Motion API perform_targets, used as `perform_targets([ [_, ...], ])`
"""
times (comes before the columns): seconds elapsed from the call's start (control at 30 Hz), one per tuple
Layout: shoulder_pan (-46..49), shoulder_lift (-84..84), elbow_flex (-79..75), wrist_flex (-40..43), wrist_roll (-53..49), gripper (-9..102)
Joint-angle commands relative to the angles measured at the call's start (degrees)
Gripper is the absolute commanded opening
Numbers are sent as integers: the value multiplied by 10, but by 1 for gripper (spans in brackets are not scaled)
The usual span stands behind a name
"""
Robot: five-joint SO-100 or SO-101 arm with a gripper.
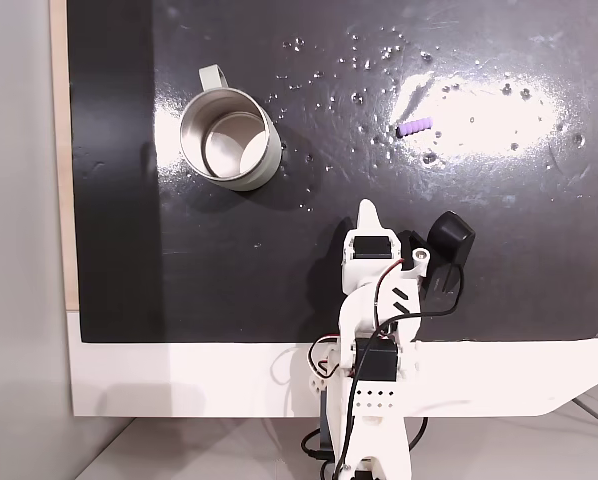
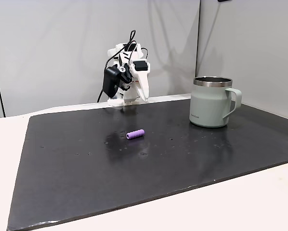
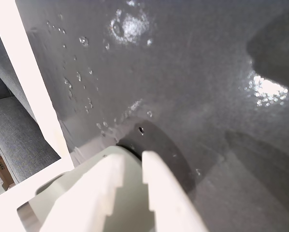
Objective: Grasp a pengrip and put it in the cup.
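Observation:
A small light-purple ribbed pengrip (image 1: 416,127) lies on the black mat, right of centre in a fixed view, and in the mat's middle (image 2: 135,134) in the other. The pale grey-green cup (image 1: 267,170) stands upright at the left with its handle pointing away from the arm; seen from the side, the cup (image 2: 209,108) is at the right. My gripper (image 1: 368,209) is folded low near the arm's base, well short of both, shut and holding nothing. The gripper (image 2: 146,98) points down at the open mat just ahead of it. In the wrist view the fingers (image 3: 156,166) lie close together above the mat.
The black mat (image 1: 479,260) covers most of a white table (image 1: 179,380). Glare spots and water-like specks dot the mat around the pengrip. A grey wall (image 2: 62,48) stands behind the arm. Open mat lies between the gripper, the cup and the pengrip.

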Motion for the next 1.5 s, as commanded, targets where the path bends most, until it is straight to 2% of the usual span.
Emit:
perform_targets([
  [0.0,-58,4,-2,-20,-49,0],
  [0.37,-52,4,-2,-20,-47,0],
  [0.63,47,-7,-139,49,-76,0],
  [0.97,91,-339,-449,87,-95,0],
  [1.3,113,-595,-635,122,-148,0],
  [1.47,130,-750,-751,171,-162,0],
])
